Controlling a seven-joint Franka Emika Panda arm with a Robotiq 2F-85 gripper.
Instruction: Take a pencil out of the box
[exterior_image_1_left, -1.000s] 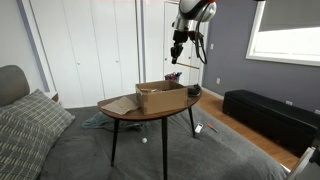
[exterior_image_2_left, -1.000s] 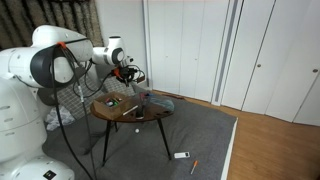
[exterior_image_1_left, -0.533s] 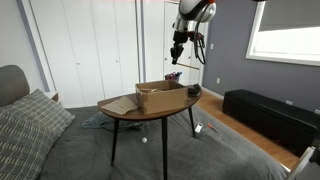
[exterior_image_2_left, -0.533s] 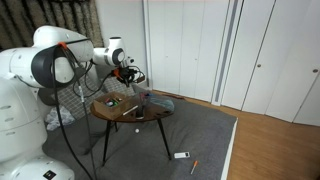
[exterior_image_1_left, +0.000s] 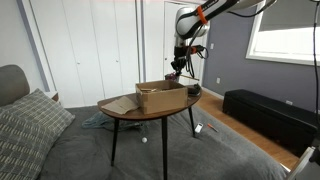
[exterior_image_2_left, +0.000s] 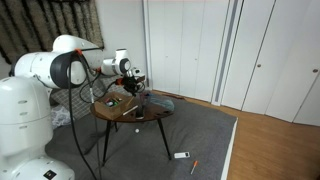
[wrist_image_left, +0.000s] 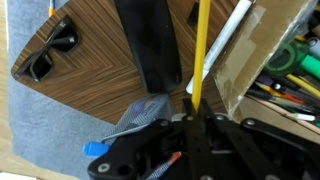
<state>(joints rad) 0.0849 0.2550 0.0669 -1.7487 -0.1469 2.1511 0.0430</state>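
The brown cardboard box (exterior_image_1_left: 160, 96) sits on the round wooden table (exterior_image_1_left: 125, 113), with its loose flap lying toward the sofa side. In the wrist view the box (wrist_image_left: 262, 32) is at the right, with several pens and pencils inside. My gripper (wrist_image_left: 195, 120) is shut on a yellow pencil (wrist_image_left: 200, 50) that sticks out sideways from the jaws. In both exterior views the gripper (exterior_image_1_left: 177, 68) (exterior_image_2_left: 136, 86) hangs well above the table at the box's end, outside the box.
A black flat object (wrist_image_left: 150, 45) and sunglasses (wrist_image_left: 52, 52) lie on the table beside the box. A sofa with a pillow (exterior_image_1_left: 25, 130) and a black bench (exterior_image_1_left: 265, 110) flank the table. Small items (exterior_image_2_left: 182, 155) lie on the carpet.
The arm has come down a little, still well above the table at the box's end. The box has not moved.
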